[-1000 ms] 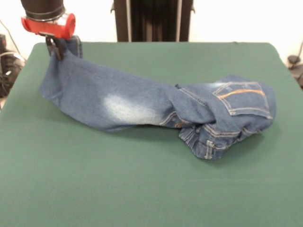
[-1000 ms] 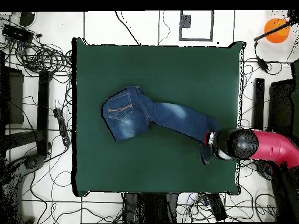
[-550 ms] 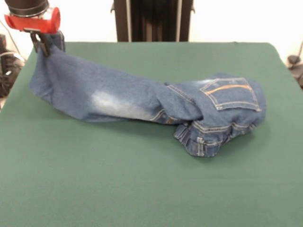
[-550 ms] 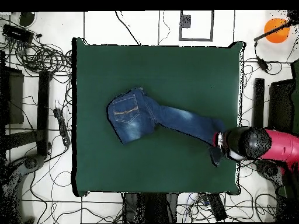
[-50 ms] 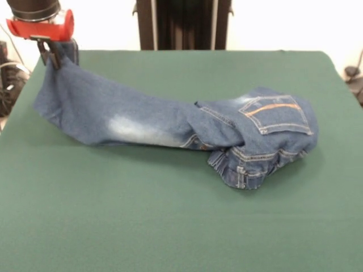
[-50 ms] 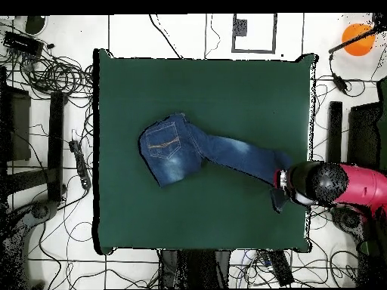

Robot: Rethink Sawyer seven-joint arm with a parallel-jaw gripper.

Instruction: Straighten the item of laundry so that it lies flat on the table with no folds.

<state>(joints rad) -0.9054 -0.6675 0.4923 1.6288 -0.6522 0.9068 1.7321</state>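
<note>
The pincer (image 5: 51, 55) is clenched on the leg end of the jeans (image 5: 170, 127), lifting that end above the green worktop (image 5: 170, 226) at about ten o'clock in the front view. From there the leg stretches across toward three o'clock, where the waist part lies bunched, a stitched back pocket (image 5: 278, 113) facing up. In the overhead view the jeans (image 6: 204, 151) run from the middle toward four o'clock.

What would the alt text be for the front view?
A pair of blue jeans lies stretched across a green table, one leg end lifted at the table's far left corner by the robot's gripper, shut on the denim. The waist end, back pocket up, is bunched in folds at the right.
</note>
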